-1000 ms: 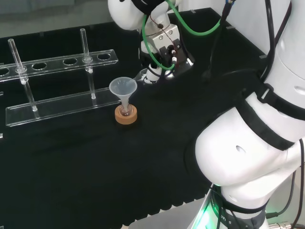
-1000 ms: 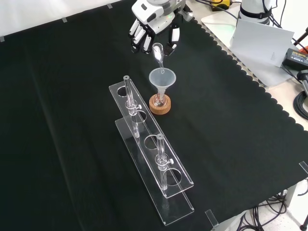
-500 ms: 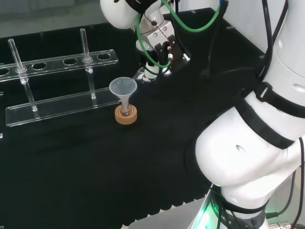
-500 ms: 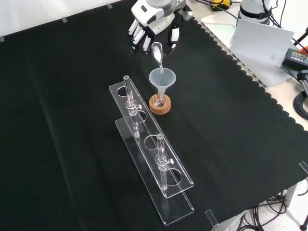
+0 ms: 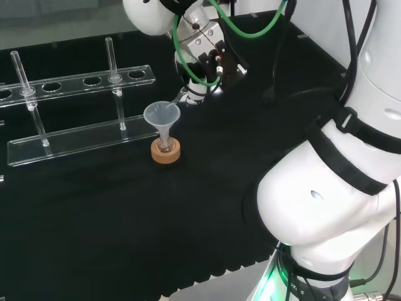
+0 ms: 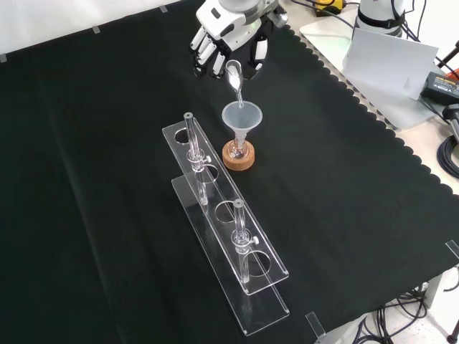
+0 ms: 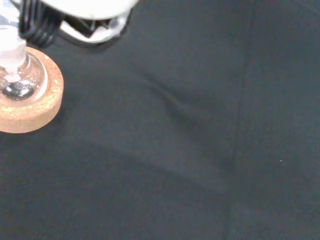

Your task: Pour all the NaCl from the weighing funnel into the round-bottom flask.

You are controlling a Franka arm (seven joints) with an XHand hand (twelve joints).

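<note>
No legible writing on glassware [image 6: 242, 118]

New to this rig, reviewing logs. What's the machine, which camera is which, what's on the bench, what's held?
It is one white robot arm with a fingered hand. The head view looks over the arm from behind; the front view looks down from the opposite side; the wrist view sits by the palm. On the black cloth a small flask sits on a cork ring with a funnel in its neck, beside a clear tube rack. The hand holds a weighing funnel, tipped, its tip over the funnel.
</note>
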